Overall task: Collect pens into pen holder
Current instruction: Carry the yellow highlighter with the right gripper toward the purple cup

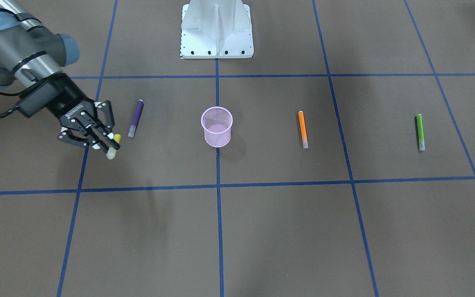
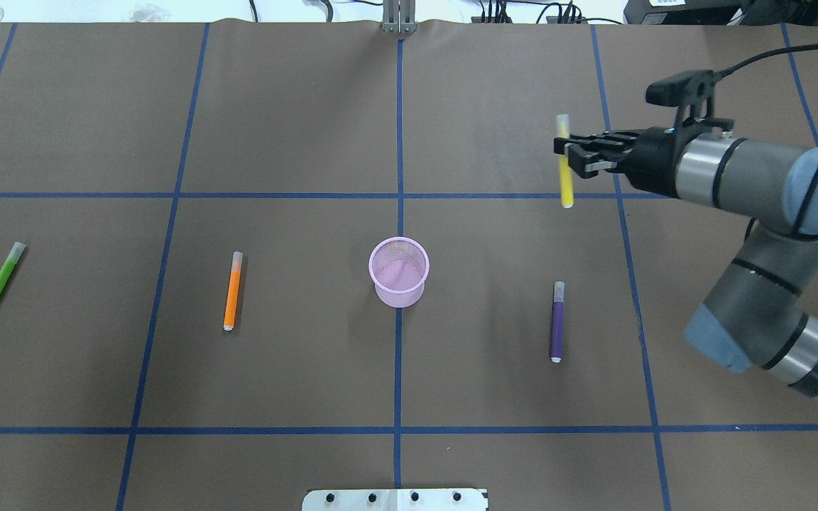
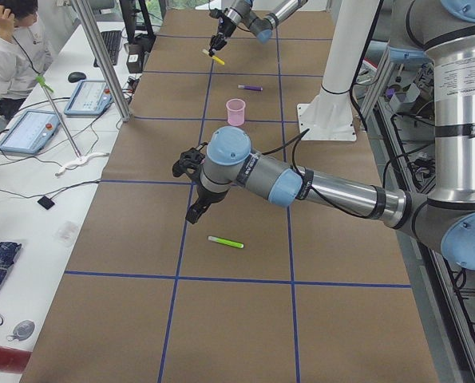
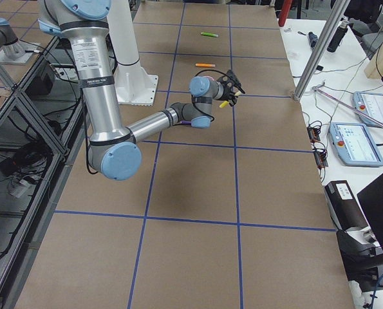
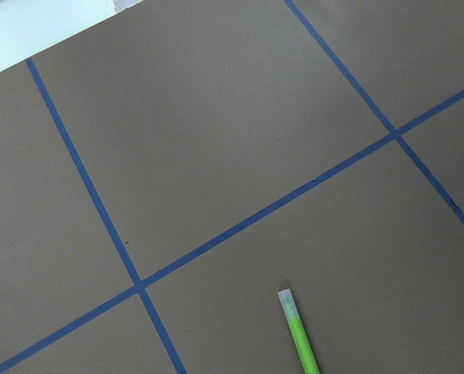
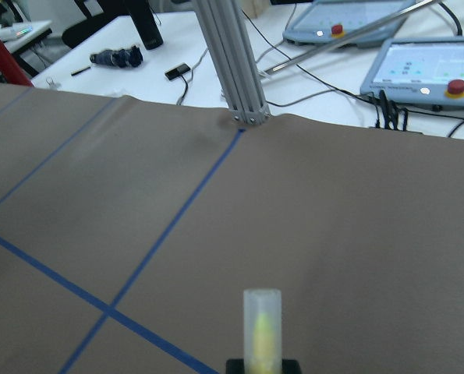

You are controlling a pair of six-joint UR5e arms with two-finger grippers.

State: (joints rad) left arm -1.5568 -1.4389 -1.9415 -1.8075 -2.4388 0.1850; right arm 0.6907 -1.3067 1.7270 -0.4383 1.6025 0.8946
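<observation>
The pink mesh pen holder [image 2: 399, 272] stands upright at the table's middle, also in the front view [image 1: 217, 127]. My right gripper [image 2: 566, 156] is shut on the yellow pen [image 2: 564, 162] and holds it above the table, right of and beyond the holder. The pen's pale cap shows in the right wrist view [image 6: 261, 327]. The purple pen [image 2: 557, 321] lies right of the holder. The orange pen [image 2: 233, 290] and the green pen [image 2: 1, 279] lie to its left. My left gripper [image 3: 195, 209] hovers near the green pen [image 3: 225, 242]; I cannot tell if it is open or shut.
The white robot base [image 1: 217, 29] stands in front of the holder. Blue tape lines [image 2: 399, 355] grid the brown table. An aluminium post [image 6: 228, 62] stands at the far table edge. A side bench with control pendants [image 3: 29, 128] and a seated operator [image 3: 9, 48] lies beyond that edge.
</observation>
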